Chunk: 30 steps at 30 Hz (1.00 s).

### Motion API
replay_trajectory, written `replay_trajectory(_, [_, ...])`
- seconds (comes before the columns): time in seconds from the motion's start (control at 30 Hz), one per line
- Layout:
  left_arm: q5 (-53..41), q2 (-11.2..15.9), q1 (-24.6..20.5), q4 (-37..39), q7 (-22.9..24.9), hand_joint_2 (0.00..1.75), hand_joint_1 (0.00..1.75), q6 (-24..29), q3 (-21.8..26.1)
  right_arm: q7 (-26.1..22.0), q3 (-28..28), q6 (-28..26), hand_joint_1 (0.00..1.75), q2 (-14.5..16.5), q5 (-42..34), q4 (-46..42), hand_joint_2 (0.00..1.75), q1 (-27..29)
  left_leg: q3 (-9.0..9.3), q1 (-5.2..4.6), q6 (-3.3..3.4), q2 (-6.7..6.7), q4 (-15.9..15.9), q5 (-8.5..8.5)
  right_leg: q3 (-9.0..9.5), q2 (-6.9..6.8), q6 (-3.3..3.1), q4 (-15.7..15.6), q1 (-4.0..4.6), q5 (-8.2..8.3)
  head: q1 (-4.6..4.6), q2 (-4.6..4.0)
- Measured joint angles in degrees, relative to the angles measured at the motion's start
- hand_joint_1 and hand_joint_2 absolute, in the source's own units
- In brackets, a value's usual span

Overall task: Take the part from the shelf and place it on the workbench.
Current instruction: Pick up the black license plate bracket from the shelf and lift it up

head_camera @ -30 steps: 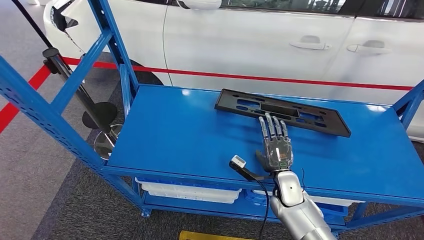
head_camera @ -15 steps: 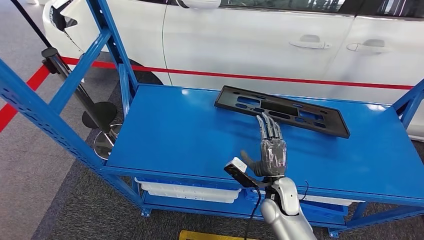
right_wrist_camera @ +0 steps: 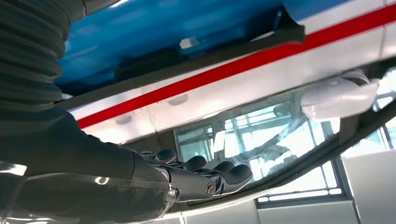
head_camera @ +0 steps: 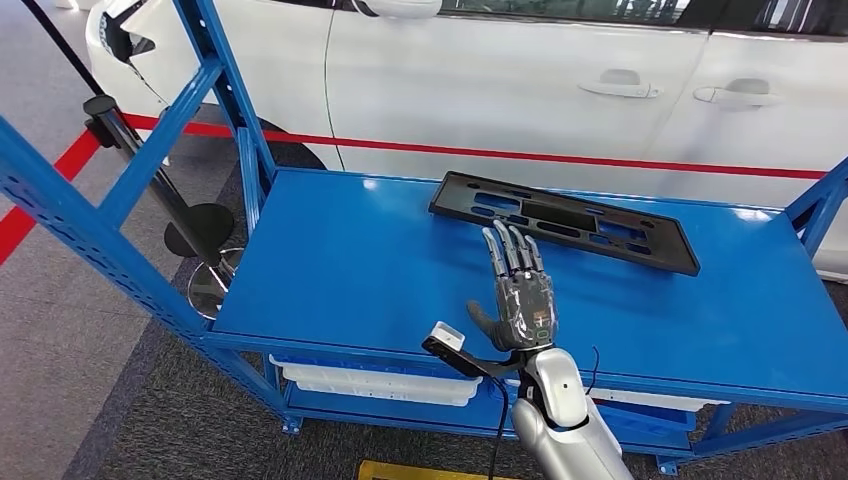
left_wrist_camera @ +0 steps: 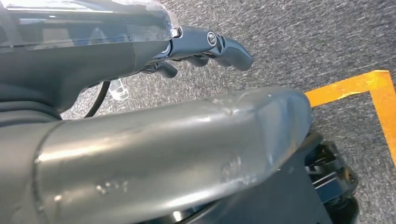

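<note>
Your right hand [head_camera: 519, 300] has slid back and leftward over last second, off part's [head_camera: 563, 222] near edge; fingers flat, spread, holding nothing. Part lies flat at shelf [head_camera: 340, 260] back, toward car [head_camera: 560, 80], fingertips just short of it. Reads as withdrawal or re-aim: grasp not made. Left hand [left_wrist_camera: 205, 44] hangs over floor, fingers open, nearly straight, nothing held.

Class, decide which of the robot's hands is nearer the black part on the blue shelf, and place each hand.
Right. The right hand hovers over the shelf, fingertips at the black part's near edge. The left hand hangs low over grey carpet.
</note>
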Motion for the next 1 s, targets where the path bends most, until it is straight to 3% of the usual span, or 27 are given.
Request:
replay_trajectory(0.27, [-1.5, -0.1, -0.4, 0.0, 0.7, 0.00, 0.00, -0.6, -0.1, 6.7, 3.3, 2.5, 0.00, -0.1, 10.9, 10.7, 1.75, -4.8, -0.02, 0.01, -0.04, 0.01, 0.0, 0.02, -0.04, 0.02, -0.01, 0.0, 0.01, 0.01, -0.01, 0.01])
replay_trajectory(0.57, [-1.7, -0.2, -0.7, 0.0, 0.3, 0.00, 0.00, -1.3, -0.1, 8.2, 5.0, 3.2, 0.00, 0.1, 11.3, 19.3, 1.75, -10.7, 0.02, 0.01, -0.09, 0.02, 0.0, 0.06, -0.02, 0.02, -0.06, 0.0, 0.01, 0.06, 0.00, 0.01])
replay_trajectory(1.0, [0.0, -0.2, -0.7, 0.0, -1.3, 0.00, 0.00, -2.4, 0.2, 7.7, 5.0, 1.8, 0.00, 0.1, 9.5, 20.9, 1.75, -11.1, 0.03, 0.01, -0.11, 0.01, 0.0, 0.07, -0.01, 0.03, -0.07, 0.0, 0.01, 0.07, 0.00, 0.00])
